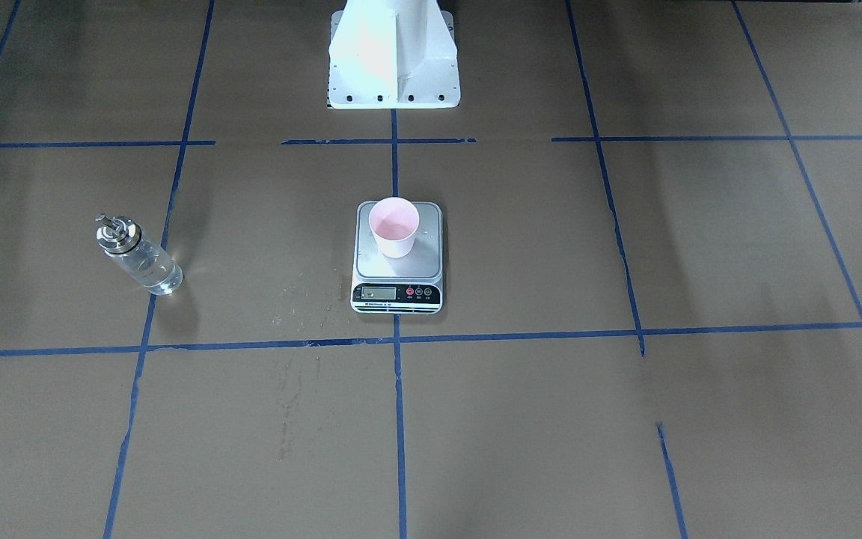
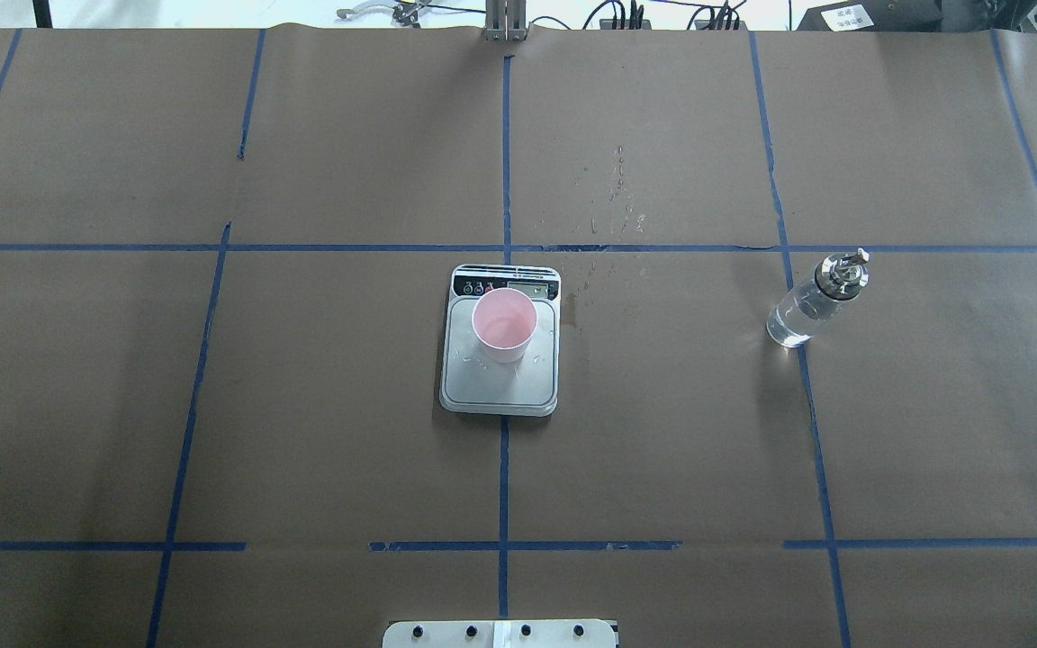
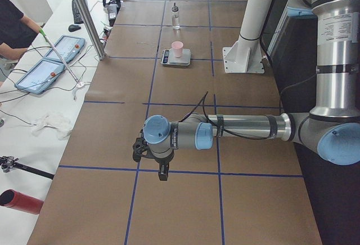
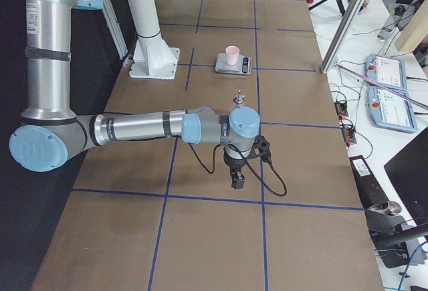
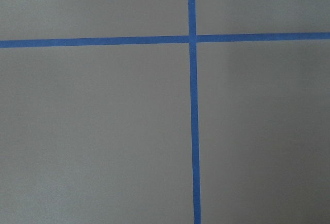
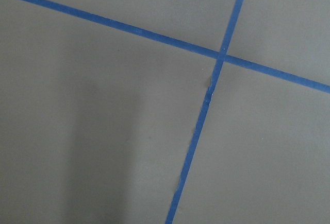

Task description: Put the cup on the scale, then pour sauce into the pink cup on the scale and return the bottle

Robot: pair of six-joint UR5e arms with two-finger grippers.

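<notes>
Atop the scale: the cup (image 1: 394, 227) stands upright on the silver platform of the scale (image 1: 398, 273), well apart from both grippers.
Cup contents: pink inside; too pale to tell whether liquid lies in it.
Bottle: the bottle (image 1: 138, 254) stands upright beyond the right gripper (image 4: 237, 182), between it and the scale; the sauce (image 2: 793, 322) shows clear.
Hidden: from the table's right end, the right arm's wrist (image 4: 242, 127) covers the bottle's body, leaving only its cap visible.
Right gripper: points downward; spread or pressed together, cannot tell.
Left gripper: the left gripper (image 3: 162, 173) points downward, far from the scale; likewise cannot tell.
Wrist cameras: only brown paper (image 5: 93, 131) and blue tape (image 5: 193, 131).
Overhead only: wet specks (image 2: 613, 189) beyond the scale.
</notes>
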